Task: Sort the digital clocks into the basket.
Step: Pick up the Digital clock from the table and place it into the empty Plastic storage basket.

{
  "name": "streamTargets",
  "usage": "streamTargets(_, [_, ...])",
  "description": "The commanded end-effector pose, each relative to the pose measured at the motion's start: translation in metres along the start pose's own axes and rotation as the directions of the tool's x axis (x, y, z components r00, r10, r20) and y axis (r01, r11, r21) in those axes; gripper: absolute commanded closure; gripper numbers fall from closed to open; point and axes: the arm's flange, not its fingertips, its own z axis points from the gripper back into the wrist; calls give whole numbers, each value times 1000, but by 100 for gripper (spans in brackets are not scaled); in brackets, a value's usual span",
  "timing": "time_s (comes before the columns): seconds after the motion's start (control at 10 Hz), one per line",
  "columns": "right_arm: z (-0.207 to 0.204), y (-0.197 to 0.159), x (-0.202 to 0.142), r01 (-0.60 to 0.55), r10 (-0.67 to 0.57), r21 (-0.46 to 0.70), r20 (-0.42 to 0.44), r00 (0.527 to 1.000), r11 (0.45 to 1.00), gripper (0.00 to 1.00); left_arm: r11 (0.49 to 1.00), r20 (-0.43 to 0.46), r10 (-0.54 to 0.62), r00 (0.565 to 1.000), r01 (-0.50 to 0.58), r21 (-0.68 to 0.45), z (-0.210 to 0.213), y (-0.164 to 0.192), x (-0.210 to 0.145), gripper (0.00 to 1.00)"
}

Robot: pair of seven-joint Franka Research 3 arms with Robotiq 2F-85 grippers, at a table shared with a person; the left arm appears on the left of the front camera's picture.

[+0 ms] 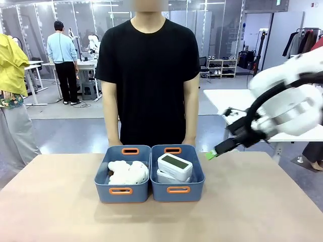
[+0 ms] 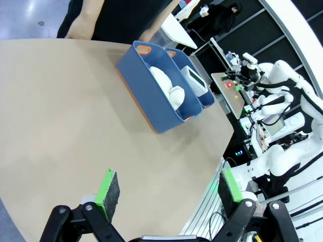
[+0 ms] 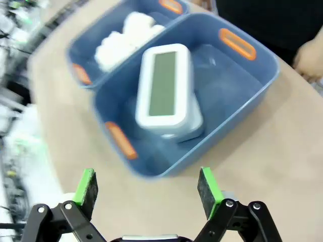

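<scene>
Two white digital clocks [image 1: 174, 167] with grey-green faces lie stacked in the right-hand blue basket [image 1: 196, 185]. In the right wrist view the upper clock [image 3: 164, 91] lies face up on the lower one [image 3: 189, 126] inside the basket [image 3: 255, 83]. My right gripper [image 1: 214, 153] hangs open just right of that basket, above the table. Its wrist view shows the gripper [image 3: 147, 187] with nothing between the green pads. My left gripper [image 2: 169, 189] is open and empty over bare table, far from the clock [image 2: 194, 80] and the baskets.
The left-hand blue basket [image 1: 103, 174] holds white fluffy toys [image 1: 127, 172]. A person in a black shirt [image 1: 147, 65] stands at the far edge behind both baskets, one hand [image 3: 309, 58] near the table. Bare tabletop [image 1: 60, 206] spreads around the baskets.
</scene>
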Motion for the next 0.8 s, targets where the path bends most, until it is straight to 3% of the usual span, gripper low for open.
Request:
streamTargets(0.0, [55, -23, -28, 194, -221, 196, 123, 967, 961, 0, 1000, -13, 14, 1000, -14, 10, 1, -3, 0, 0])
streamTargets(0.2, [100, -56, -64, 337, -427, 389, 173, 887, 857, 0, 1000, -13, 14, 1000, -14, 10, 1, -3, 0, 0])
streamTargets(0.3, [119, -72, -96, 415, -530, 471, 139, 837, 779, 0, 1000, -13, 14, 1000, -14, 10, 1, -3, 0, 0])
streamTargets(0.4, [135, -88, -120, 464, -588, 488, 132, 798, 739, 0, 1000, -13, 14, 1000, -14, 10, 1, -3, 0, 0])
streamTargets(0.7, [176, -115, -170, 501, -637, 483, 167, 752, 718, 0, 1000, -13, 14, 1000, -14, 10, 1, -3, 0, 0])
